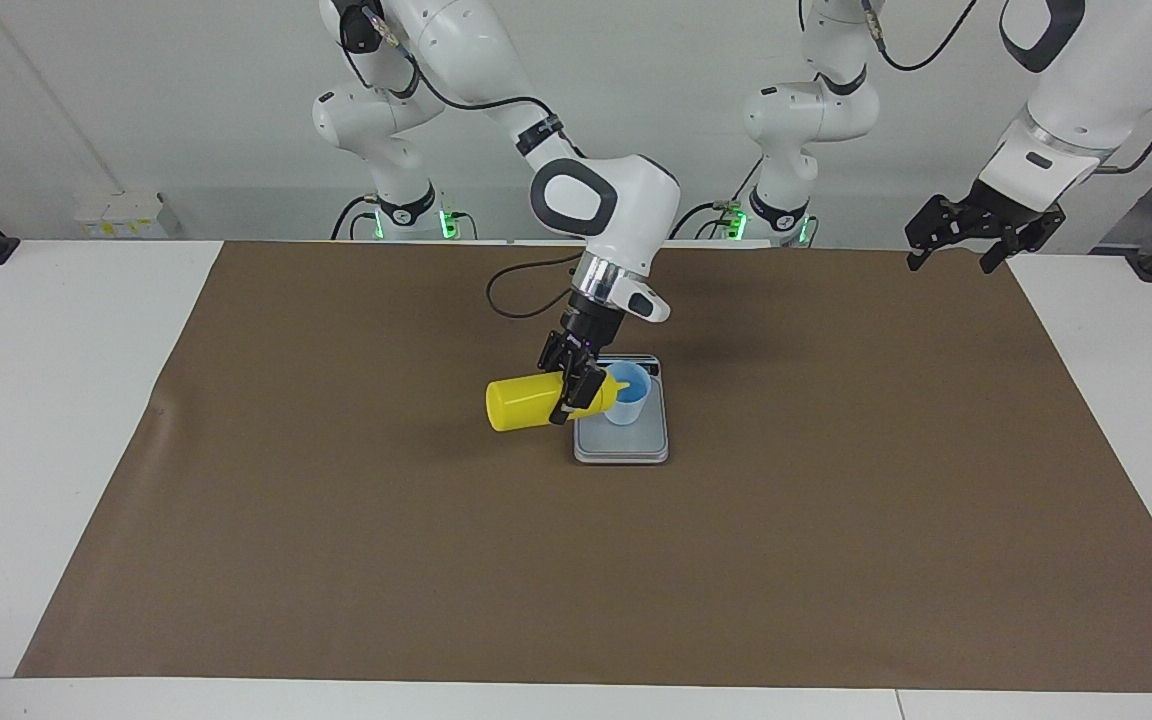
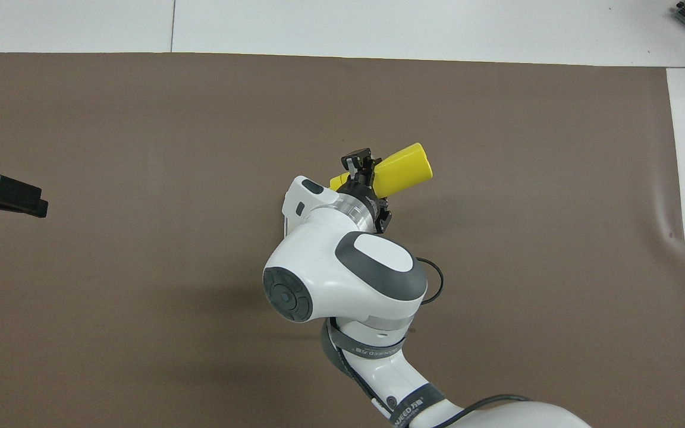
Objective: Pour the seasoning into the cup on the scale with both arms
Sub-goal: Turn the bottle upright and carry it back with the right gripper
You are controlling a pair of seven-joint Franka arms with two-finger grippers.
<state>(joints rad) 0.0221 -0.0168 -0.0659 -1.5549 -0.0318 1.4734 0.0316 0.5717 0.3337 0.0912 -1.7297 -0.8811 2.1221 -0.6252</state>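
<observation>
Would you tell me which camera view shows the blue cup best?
The facing view: the cup stands in plain sight on the scale, with the tipped seasoning bottle in the right gripper pointing its nozzle at the rim. In the overhead view the right arm covers the cup entirely.

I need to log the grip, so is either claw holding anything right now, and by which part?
The right claw holds the yellow squeeze bottle around its body near the nozzle end, tipped sideways over the cup. The left claw holds nothing.

a white table (image 1: 56, 420) is covered by a brown mat (image 1: 836, 520), on which a silver-grey scale (image 1: 636, 445) is set mid-table.
</observation>
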